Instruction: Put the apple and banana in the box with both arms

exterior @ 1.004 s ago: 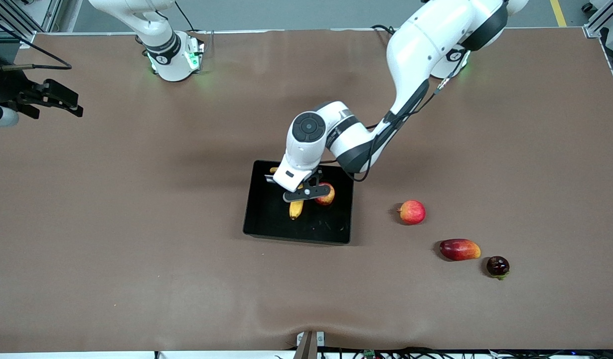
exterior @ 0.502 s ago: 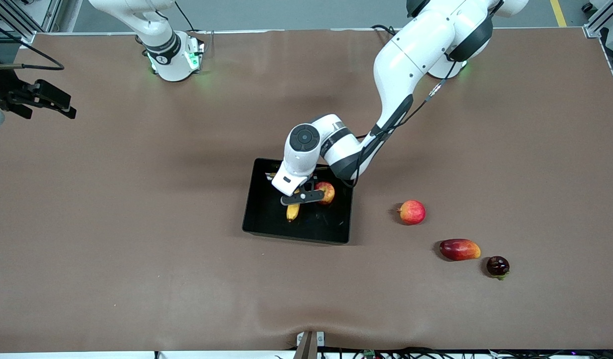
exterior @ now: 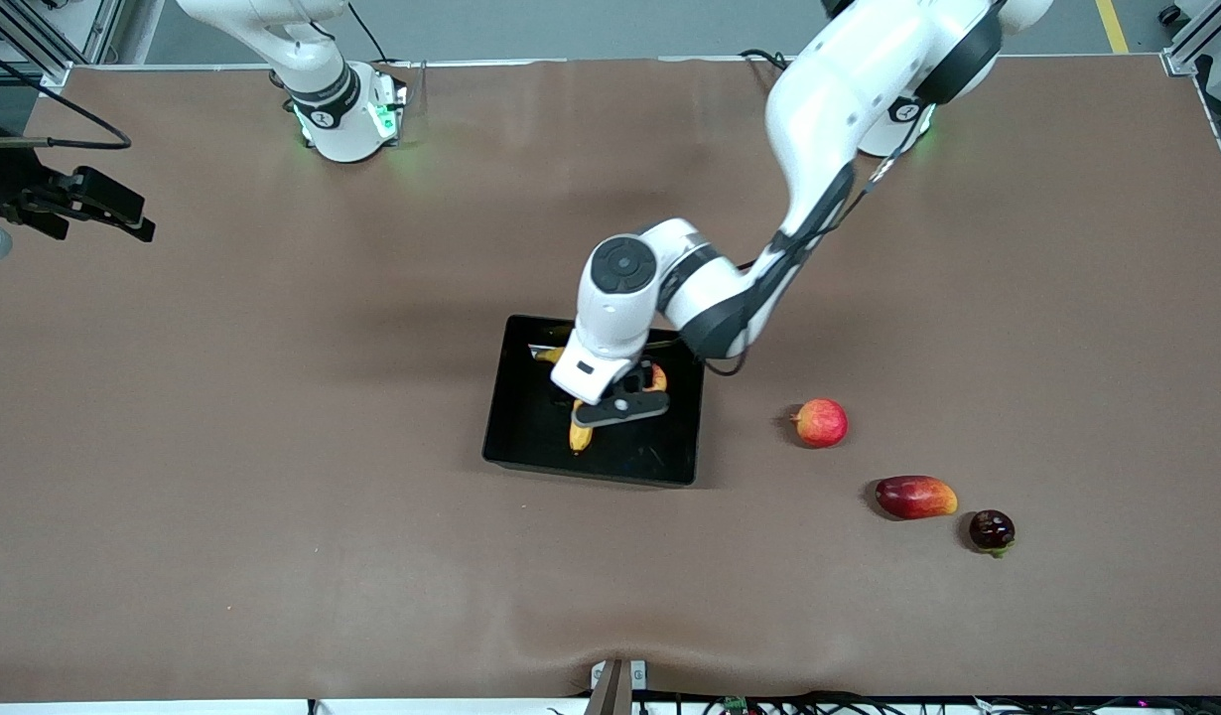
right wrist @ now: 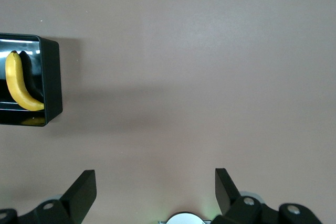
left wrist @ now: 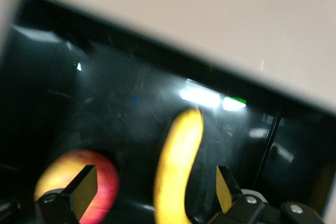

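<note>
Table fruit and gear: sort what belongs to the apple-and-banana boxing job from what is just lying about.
Belongs to the job:
- apple, in the box
- banana, in the box beside the apple
- box
- left gripper, open over the box
- right gripper, open, waiting over bare table

Just lying about:
- paler apple
- mango-like fruit
- small dark fruit

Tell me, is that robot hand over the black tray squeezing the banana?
No, the left gripper stands open, its fingers clear of the banana lying in the box.
</note>
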